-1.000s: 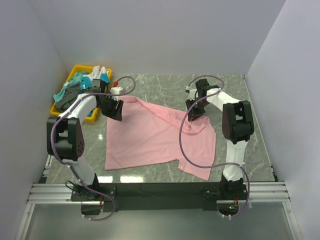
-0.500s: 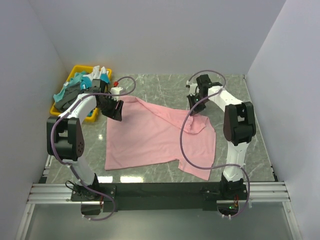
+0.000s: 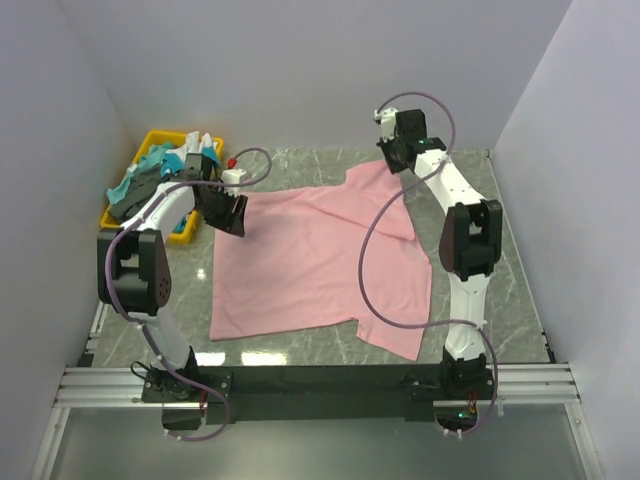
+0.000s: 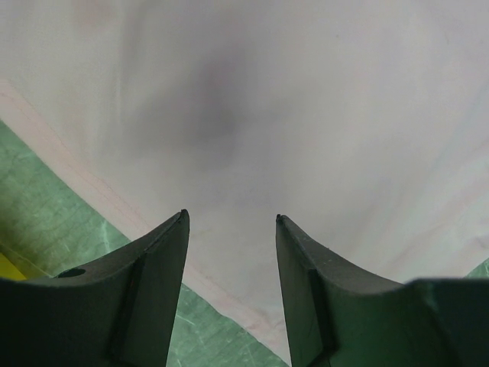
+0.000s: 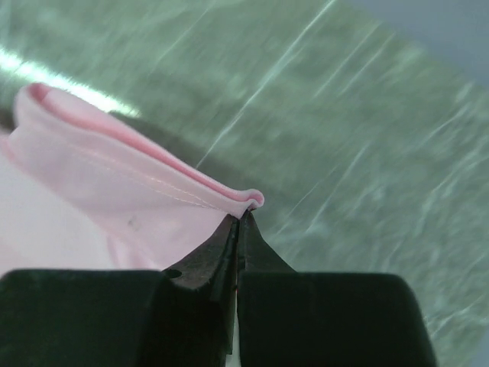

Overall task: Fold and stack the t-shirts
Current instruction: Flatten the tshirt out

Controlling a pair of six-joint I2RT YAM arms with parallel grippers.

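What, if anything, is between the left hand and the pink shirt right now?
Nothing visible. In the left wrist view the left hand is open directly above the pink shirt, near its edge, with only fabric and a strip of green table showing between the fingers.

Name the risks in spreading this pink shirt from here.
1. The right pincer pinches only a thin lip of hem on the pink t-shirt, so it could slip out under pull.
2. The left pincer is open over the cloth and grips nothing, so the shirt may drag sideways.
3. The right arm's purple cable hangs over the shirt and might snag it.
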